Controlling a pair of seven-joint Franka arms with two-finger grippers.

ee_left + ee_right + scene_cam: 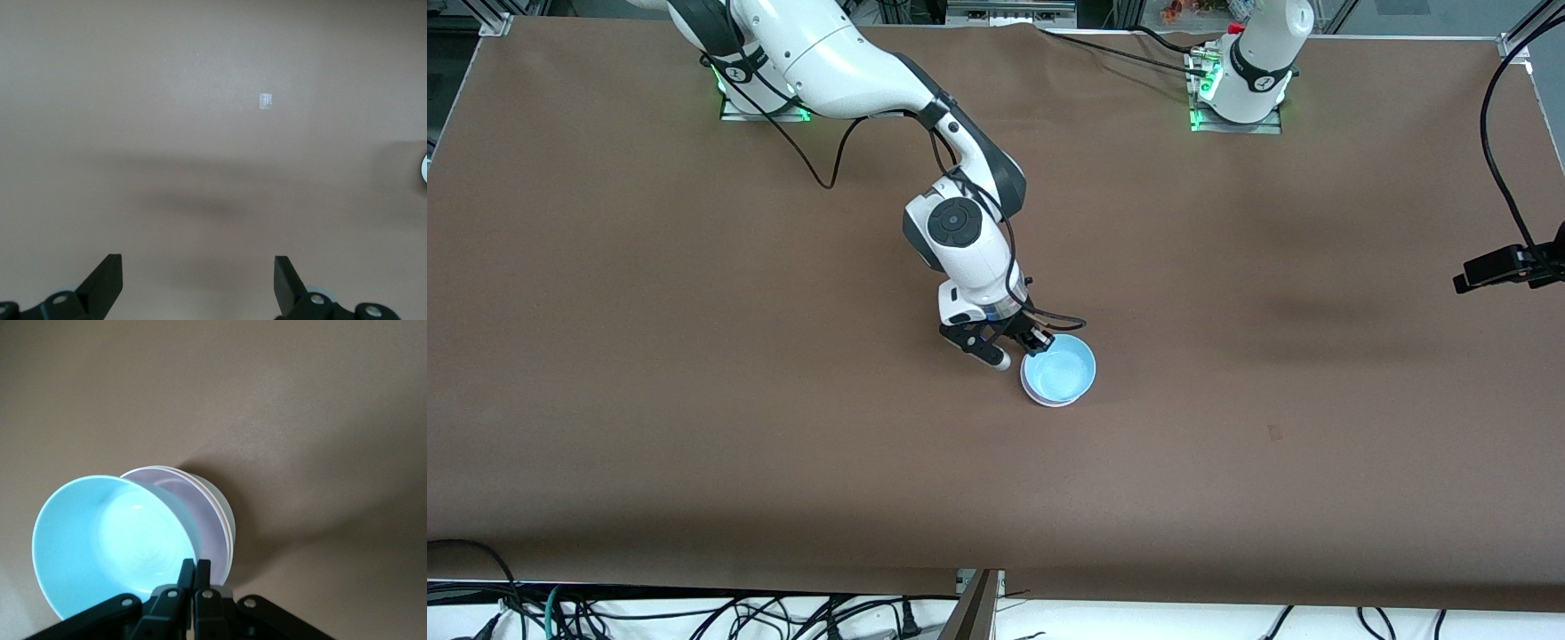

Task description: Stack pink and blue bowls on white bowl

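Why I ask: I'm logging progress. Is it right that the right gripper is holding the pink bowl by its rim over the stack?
Not quite: the right gripper is shut on the blue bowl, not the pink one. The right wrist view shows the pink bowl already nested in the white bowl beneath.

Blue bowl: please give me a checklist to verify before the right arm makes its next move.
1. Right pincer shut on the blue bowl rim: ok.
2. Pink bowl already nested in the white bowl: ok.
3. Blue bowl over the stack: ok.
4. Blue bowl level: not ok, tilted in the right wrist view.
5. Blue bowl fully seated: not yet.
6. Left pincer open, waiting over bare table: ok.
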